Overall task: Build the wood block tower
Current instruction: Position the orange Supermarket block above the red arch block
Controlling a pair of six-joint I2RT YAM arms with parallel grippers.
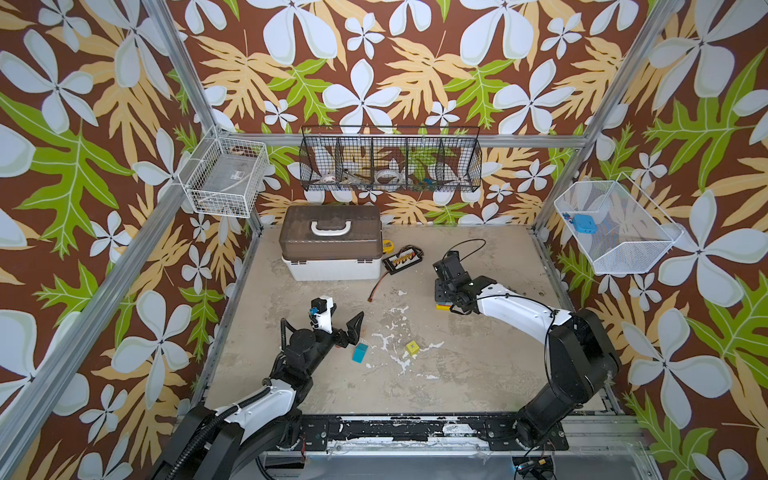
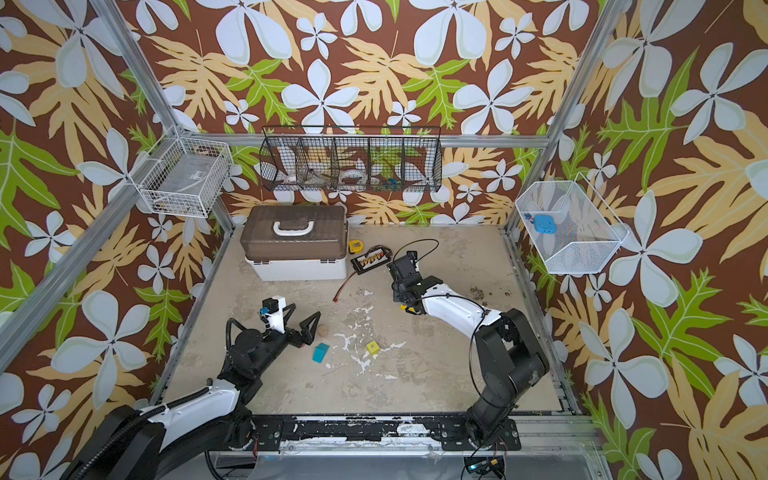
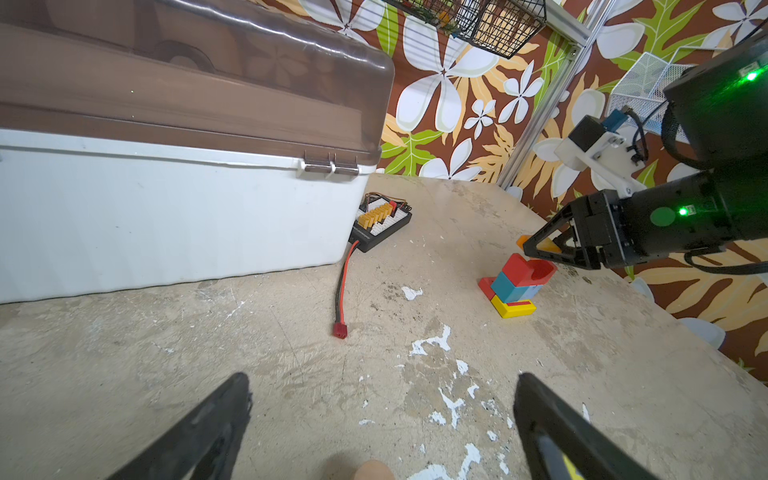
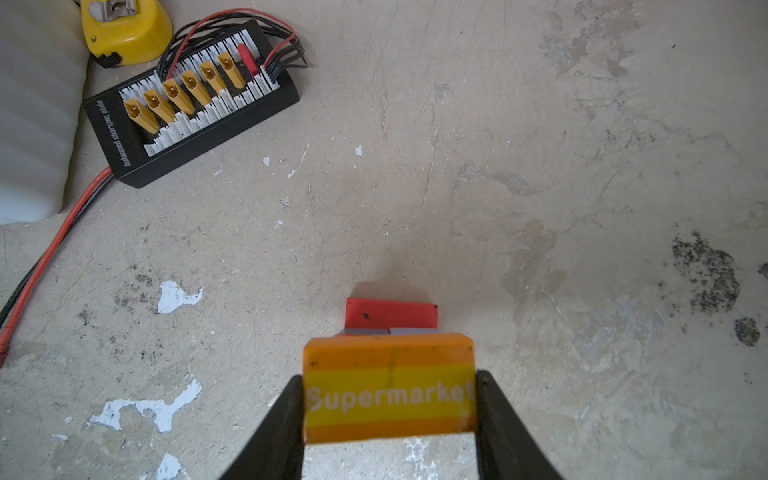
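Several painted wood blocks form the partial tower, which stands right of centre on the worn beige tabletop. It has a flat yellow base, a red bar, teal and blue cubes, and a red arched piece on top with its hollow side up. The right gripper is clamped at moderate width on an orange-and-yellow wood block lettered "Supermarket", held just over the red arch; contact between them cannot be judged. The left gripper stands fully wide and empty, low over the table, well apart from the tower. Loose near it lie a teal block, a yellow cube and a plain-wood cylinder. A white case with brown lid, a black connector board with red wire and a yellow tape measure sit behind. In both top views the right wrist covers the tower except an edge of its yellow base. Only the left wrist view shows its layers.
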